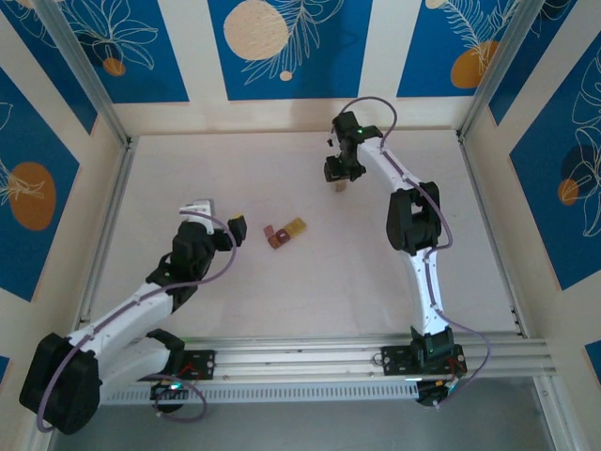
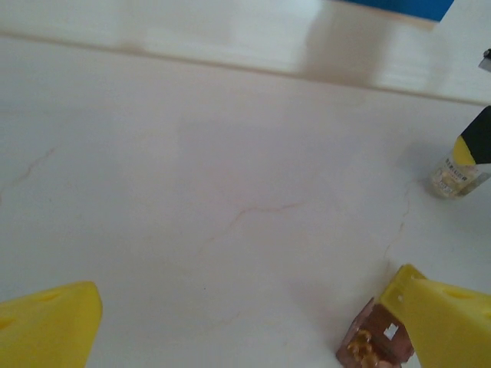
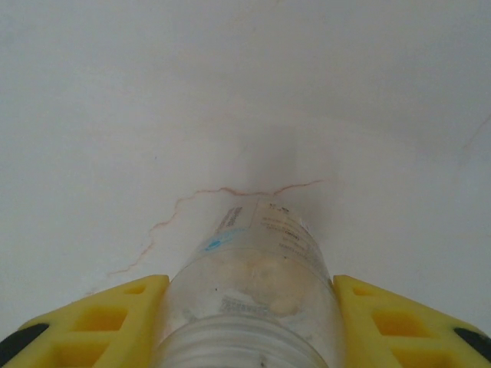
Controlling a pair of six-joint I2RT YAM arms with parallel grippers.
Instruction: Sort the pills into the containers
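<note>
The containers [image 1: 285,233] are two tiny joined boxes at mid-table, one dark red [image 1: 278,239] and one yellow [image 1: 295,226]. In the left wrist view the dark red box [image 2: 376,337] holds a few amber pills [image 2: 359,350] and appears beside my right-hand yellow finger [image 2: 445,322]. My left gripper [image 1: 237,228] [image 2: 245,307] stands wide open just left of the boxes, with bare table between its fingers. Farther back, my right gripper [image 1: 340,172] [image 3: 249,287] is shut on a clear pill bottle [image 3: 257,261] [image 1: 340,187] [image 2: 457,173], which stands upright on the table with pale pills [image 3: 265,276] inside.
The pale table [image 1: 235,169] is ringed by a low wooden rim, with blue patterned walls behind. An aluminium rail [image 1: 310,357] runs along the near edge by the arm bases. A thin reddish crack line [image 3: 230,192] marks the table surface.
</note>
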